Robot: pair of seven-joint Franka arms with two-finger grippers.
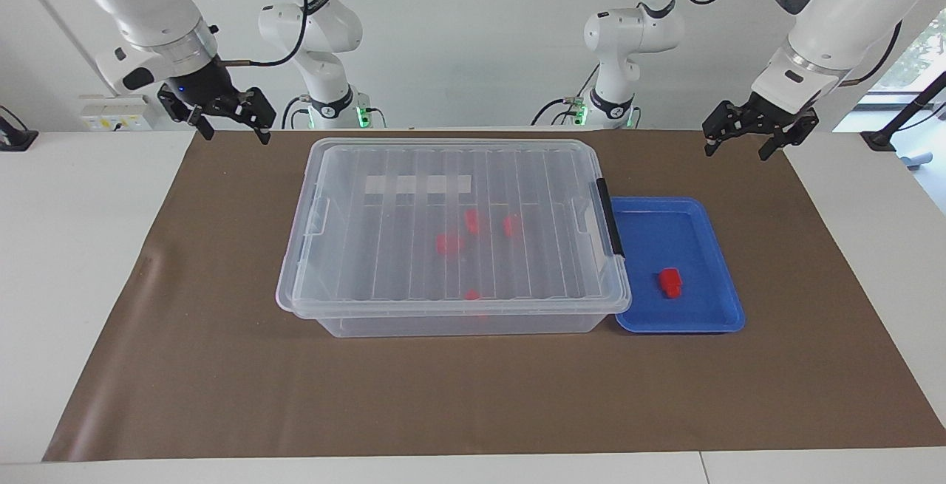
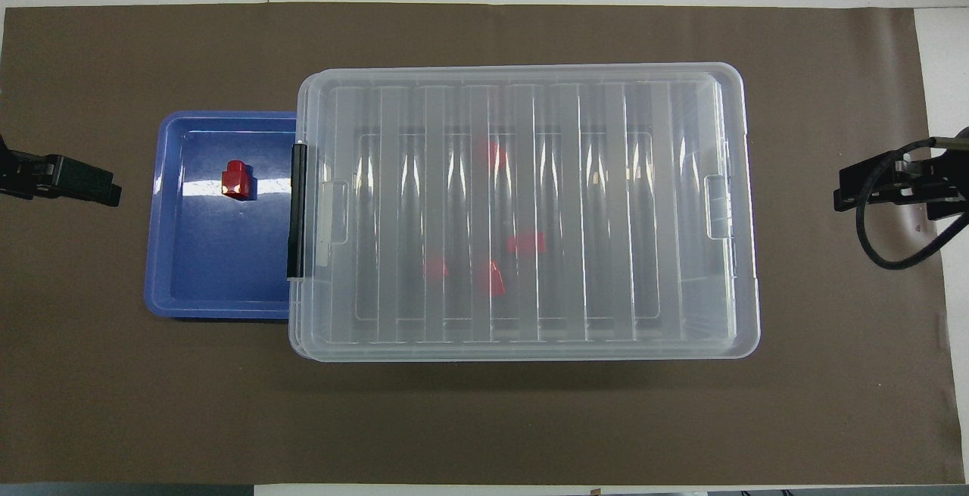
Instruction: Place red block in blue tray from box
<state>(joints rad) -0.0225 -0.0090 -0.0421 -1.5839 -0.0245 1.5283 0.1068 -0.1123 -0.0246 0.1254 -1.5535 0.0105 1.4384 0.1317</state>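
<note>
The clear box (image 1: 454, 236) stands mid-table with its ribbed lid (image 2: 522, 208) on it. Several red blocks (image 1: 447, 244) show blurred through the lid, also in the overhead view (image 2: 492, 278). The blue tray (image 1: 702, 314) lies against the box's black-latch end, toward the left arm's end of the table. One red block (image 1: 670, 282) lies in it, also seen from overhead (image 2: 236, 180) in the tray (image 2: 219, 284). My left gripper (image 1: 737, 150) hangs open and empty, raised over the mat near the tray. My right gripper (image 1: 235, 134) hangs open and empty, raised over the mat at the box's other end.
A brown mat (image 1: 222, 366) covers the table under everything. White table (image 1: 74, 247) shows at both ends. A black latch (image 1: 610, 218) runs along the box end beside the tray. A cable (image 2: 882, 246) loops by the right gripper (image 2: 893, 185). The left gripper (image 2: 64, 178) shows at the overhead view's edge.
</note>
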